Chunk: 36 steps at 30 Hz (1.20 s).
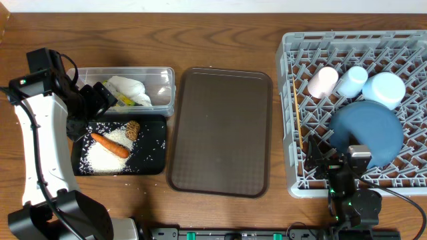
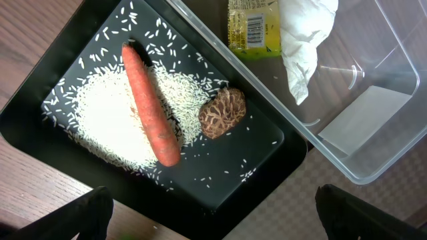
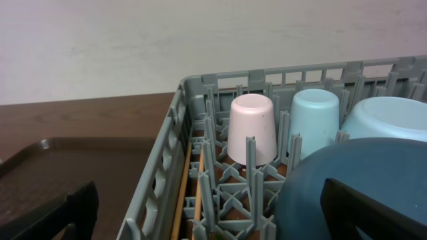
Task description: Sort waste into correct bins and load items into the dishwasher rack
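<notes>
Showing what is looking like the closing stage of the job. Sitting in the rack (image 1: 285,80) at the right of the bench (image 1: 220,40): the plate (image 1: 367,133) leaning tilted among the pegs toward the near edge, the bowl (image 1: 388,89) resting mouth-down behind it, the pink cup (image 1: 322,81) and blue cup (image 1: 351,81) standing inverted side by side, and the chopsticks (image 1: 297,120) lying along the rack's left wall. Lying in the clear tub (image 1: 163,93) at the left: the napkin (image 1: 130,90) and, just beside it, the wrapper (image 2: 252,27). Lying in the black tray (image 1: 150,157), set directly against the tub: the carrot (image 1: 110,145) resting across a heap of rice (image 1: 107,157), with the lump (image 1: 133,130) just beside the carrot and stray grains scattering over the tray floor. Sitting bare between bins and rack: the brown tray (image 1: 220,133). Hovering over the seam between tub and black tray, jaws spread wide and gripping nothing: the left pincer (image 1: 99,100). Hanging over the rack's near edge beside the plate, likewise spread wide and carrying nothing: the right pincer (image 1: 320,157). Judging from this layout, appearing done on both counts, sorting and loading; nothing of the task showing loose on the bench, so leaving little beyond drawing both arms back.
</notes>
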Motion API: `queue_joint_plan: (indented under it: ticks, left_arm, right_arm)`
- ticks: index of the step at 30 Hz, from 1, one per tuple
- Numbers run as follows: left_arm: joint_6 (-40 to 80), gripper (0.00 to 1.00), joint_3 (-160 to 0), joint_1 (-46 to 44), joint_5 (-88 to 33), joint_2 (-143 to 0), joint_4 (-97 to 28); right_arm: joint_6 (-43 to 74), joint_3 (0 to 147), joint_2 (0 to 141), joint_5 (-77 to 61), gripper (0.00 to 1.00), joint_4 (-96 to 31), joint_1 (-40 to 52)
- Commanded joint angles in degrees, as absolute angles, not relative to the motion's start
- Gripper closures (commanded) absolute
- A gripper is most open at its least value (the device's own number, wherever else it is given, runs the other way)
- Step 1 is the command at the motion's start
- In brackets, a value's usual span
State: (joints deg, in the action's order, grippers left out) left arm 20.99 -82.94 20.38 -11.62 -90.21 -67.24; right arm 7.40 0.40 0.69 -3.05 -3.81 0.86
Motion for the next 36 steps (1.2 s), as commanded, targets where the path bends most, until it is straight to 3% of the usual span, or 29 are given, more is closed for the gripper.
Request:
queue_joint_plan:
  ticks: [1,13,36]
  left_arm:
    - [20.9,0.02,-83.0,20.6,-11.3,-89.4,-67.4]
    - [20.9,0.02,-83.0,20.5,-11.2,-86.8,-67.4]
    - [20.9,0.02,-83.0,6.3,-10.4,-52.6,-71.1]
  right_arm:
    - [8.1,0.3,0.3,-2.8,0.01,-4.1,0.4]
    - [8.1,0.3,0.3,-2.8,0.01,-4.1,0.4]
    - [8.1,0.3,0.3,-2.8,0.01,-4.1,0.4]
